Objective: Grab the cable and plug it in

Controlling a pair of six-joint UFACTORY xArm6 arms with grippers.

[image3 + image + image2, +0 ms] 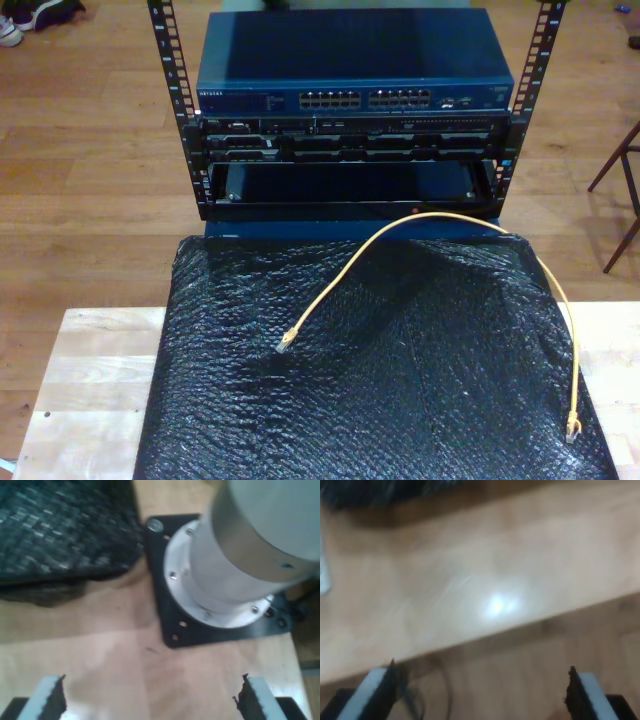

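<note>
Cable not yet grabbed, nothing plugged in.

The yellow network cable lies loose across the black bubble-wrap sheet on the desk, one clear plug near the sheet's middle and the other plug by the sheet's edge at the exterior view's right; both ends are free, so the grab and the insertion are all left to do. The first hand is spread wide and holds nothing, hovering over bare wood with the sheet's edge and an arm's black base plate ahead of its fingers. The second hand is likewise wide open and empty above bare wood. The network switch in the rack stands beyond the sheet, its port rows unobstructed; the rack posts bound the approach on both sides.
</note>
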